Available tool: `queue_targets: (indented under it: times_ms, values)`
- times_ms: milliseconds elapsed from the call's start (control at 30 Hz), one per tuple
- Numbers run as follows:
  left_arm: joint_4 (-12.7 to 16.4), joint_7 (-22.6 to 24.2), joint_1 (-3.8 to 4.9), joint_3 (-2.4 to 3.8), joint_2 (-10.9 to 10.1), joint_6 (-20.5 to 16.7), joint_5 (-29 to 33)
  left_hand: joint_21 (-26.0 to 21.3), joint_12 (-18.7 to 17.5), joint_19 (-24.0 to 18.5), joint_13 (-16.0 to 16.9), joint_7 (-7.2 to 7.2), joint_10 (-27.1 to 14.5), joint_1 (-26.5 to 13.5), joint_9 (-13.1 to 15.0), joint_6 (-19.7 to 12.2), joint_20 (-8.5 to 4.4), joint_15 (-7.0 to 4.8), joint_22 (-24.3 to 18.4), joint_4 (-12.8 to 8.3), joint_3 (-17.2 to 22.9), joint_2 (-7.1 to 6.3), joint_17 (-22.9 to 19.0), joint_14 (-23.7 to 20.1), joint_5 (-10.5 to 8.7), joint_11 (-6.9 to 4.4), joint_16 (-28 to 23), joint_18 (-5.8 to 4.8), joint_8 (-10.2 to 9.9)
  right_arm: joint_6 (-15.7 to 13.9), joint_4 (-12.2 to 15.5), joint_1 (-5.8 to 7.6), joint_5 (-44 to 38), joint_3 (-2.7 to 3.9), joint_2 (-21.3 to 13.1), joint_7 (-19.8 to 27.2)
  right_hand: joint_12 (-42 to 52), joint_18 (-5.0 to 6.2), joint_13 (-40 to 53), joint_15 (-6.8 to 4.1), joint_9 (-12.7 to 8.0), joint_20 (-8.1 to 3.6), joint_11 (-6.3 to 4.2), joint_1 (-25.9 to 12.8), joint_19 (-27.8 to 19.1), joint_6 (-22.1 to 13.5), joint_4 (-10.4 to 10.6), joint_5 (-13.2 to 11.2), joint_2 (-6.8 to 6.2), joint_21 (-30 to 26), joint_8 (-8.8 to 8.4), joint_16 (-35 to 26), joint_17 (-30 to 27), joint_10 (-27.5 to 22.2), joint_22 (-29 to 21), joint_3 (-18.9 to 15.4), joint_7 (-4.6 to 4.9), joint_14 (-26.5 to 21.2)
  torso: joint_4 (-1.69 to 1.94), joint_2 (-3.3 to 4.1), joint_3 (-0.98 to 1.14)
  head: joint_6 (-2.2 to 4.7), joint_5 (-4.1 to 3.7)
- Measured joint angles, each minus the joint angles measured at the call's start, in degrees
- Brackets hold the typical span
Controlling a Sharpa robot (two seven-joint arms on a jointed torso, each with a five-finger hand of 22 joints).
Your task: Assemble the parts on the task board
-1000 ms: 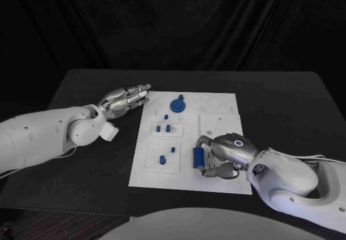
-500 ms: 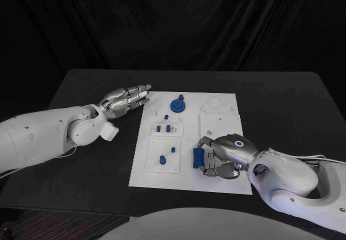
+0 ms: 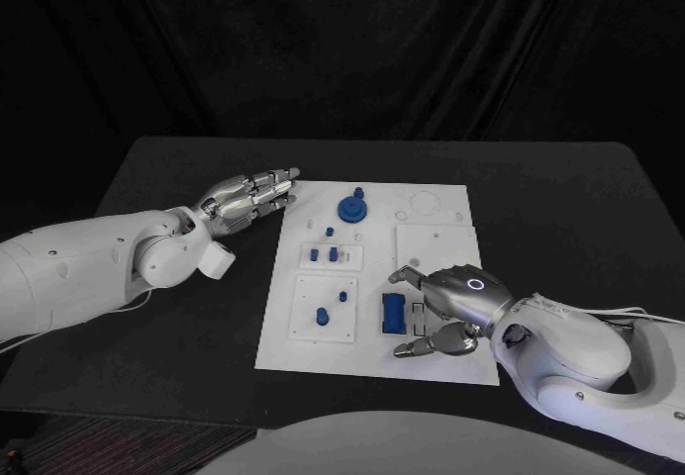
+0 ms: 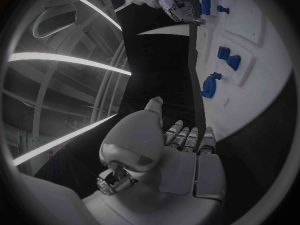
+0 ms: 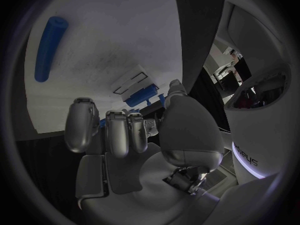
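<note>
The white task board (image 3: pixel 429 247) lies mid-table. A long blue bar (image 3: pixel 390 313) (image 5: pixel 49 47) lies flat on the board's near part. My right hand (image 3: pixel 454 302) hovers just right of the bar with its fingers spread and nothing in them; its fingers (image 5: pixel 115 130) stay clear of the bar. My left hand (image 3: pixel 251 196) (image 4: pixel 178 150) is stretched out flat over the table beside the board's far left corner, holding nothing. A round blue part (image 3: pixel 352 208) (image 4: pixel 211 85) sits at the board's far end.
Small blue parts stand in the board's left-hand plates: a pair (image 3: pixel 330 255), a peg (image 3: pixel 344 295) and a knob (image 3: pixel 323 317). Bare black table (image 3: pixel 571 198) surrounds the board. The left wrist view shows my right hand (image 4: pixel 178 5) over the board's near right part.
My right hand has let go of the blue bar and spread its fingers, drawing slightly right. The bar now lies free on the board. The left arm has not moved.
</note>
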Motion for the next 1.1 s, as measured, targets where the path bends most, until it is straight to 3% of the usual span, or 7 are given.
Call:
queue_targets:
  times_ms: [200,333,400,667,767,867,1100]
  values:
    - [0.00,-0.05,-0.02,0.00,-0.07,0.05,0.00,0.00,0.00,0.00,0.01,0.20,0.00,-0.24,0.06,0.20,0.00,0.00,0.00,0.00,0.00,0.24,0.01,0.00,0.00,0.00,0.00,0.00,0.22,-2.93,0.75,0.05,0.02,0.00,-1.68,0.36,0.00,0.00,0.02,0.00,-0.03,0.00,0.00,-0.57,0.00,0.26,0.03,-3.33,-0.42,0.00,1.66,0.00,0.00,0.00,0.00,-0.52,-0.26,0.00,0.00,0.00,0.01,0.00,0.23]
    - [0.00,-0.06,-0.03,0.00,-0.08,0.06,0.00,0.00,0.00,-0.21,0.01,0.20,0.00,-0.24,0.06,0.20,0.20,0.00,0.00,0.00,-0.01,0.24,0.02,0.00,0.00,0.00,0.00,0.00,0.22,-5.27,1.38,1.59,1.34,-0.06,-3.20,0.92,0.00,-0.01,0.02,0.00,0.26,0.00,0.00,-3.04,0.00,2.93,-0.16,-5.53,4.61,0.00,4.66,-0.22,0.00,0.00,0.00,2.60,-0.59,0.00,0.00,0.01,0.01,0.00,0.35]
    - [0.04,-0.06,-0.03,0.00,-0.13,0.06,0.00,0.00,0.00,-0.21,0.01,0.20,0.00,-0.24,0.06,0.46,0.20,0.00,0.00,-0.16,-0.16,0.24,0.02,0.00,0.00,0.00,0.00,0.00,0.22,-6.24,1.64,3.13,3.44,-0.06,-4.00,1.32,0.00,0.00,0.02,0.00,0.42,0.00,0.00,-4.58,0.00,6.16,-0.40,-5.35,9.27,0.00,6.11,-0.22,0.00,0.00,0.00,3.76,-0.17,0.00,0.00,0.01,0.01,0.00,0.44]
    - [0.35,0.01,-0.04,0.00,-0.45,-0.02,0.00,0.00,0.00,-0.21,0.01,0.40,0.19,-0.24,0.12,0.82,0.20,0.00,0.01,-0.64,-0.16,0.24,0.03,-0.01,0.22,0.19,0.00,0.00,0.51,-7.00,1.07,12.63,16.35,0.11,-7.28,1.70,0.00,-0.01,0.01,0.47,0.63,0.15,0.42,-0.87,0.15,21.40,-0.73,2.50,13.57,0.75,9.27,-0.22,0.00,0.00,0.00,2.43,0.40,0.07,0.01,0.02,0.01,0.00,0.49]
    - [0.43,0.04,-0.04,0.00,-0.49,-0.12,0.00,0.00,0.00,-0.21,0.02,0.20,0.19,-0.24,0.11,1.03,0.20,-0.01,0.00,-0.68,-0.12,0.24,0.03,-0.01,0.22,0.19,0.00,0.00,0.51,-5.19,0.66,15.54,20.08,0.02,-8.02,0.94,0.00,-0.01,0.01,0.47,0.76,0.15,0.42,0.58,0.15,24.97,-0.63,4.84,14.05,0.84,8.98,-0.22,0.00,0.00,-0.01,2.02,0.06,0.07,0.04,0.03,0.01,0.00,0.25]
    - [0.62,0.05,-0.04,0.00,-0.52,-0.22,0.00,0.00,0.00,-0.21,0.02,0.20,0.19,-0.24,0.18,1.03,0.20,0.00,0.01,-0.89,-0.10,0.24,0.04,0.00,0.22,0.19,0.00,0.00,0.51,-0.60,-0.07,18.16,23.59,0.10,-8.73,-1.19,0.00,-0.01,0.01,-0.06,1.06,-0.21,-0.21,2.82,-0.20,32.99,-0.79,7.70,15.06,0.05,7.63,-0.47,0.00,-0.02,0.00,1.54,-1.01,0.16,0.04,0.03,0.00,0.00,0.17]
    - [0.77,0.05,-0.04,0.00,-0.55,-0.54,0.00,0.00,0.00,0.00,0.12,0.34,0.38,-0.24,0.17,1.57,0.41,0.02,0.01,-1.28,-0.01,0.23,0.04,-0.04,0.48,0.38,0.00,0.00,0.77,14.35,-1.47,19.75,29.01,0.01,-8.64,-8.52,0.00,1.37,0.00,-0.93,1.10,-1.05,-1.29,6.34,-3.26,45.56,-0.77,7.73,16.28,-7.57,0.15,-5.08,0.00,-0.02,-0.01,-0.02,-2.78,0.07,0.04,0.06,-0.04,0.00,0.12]
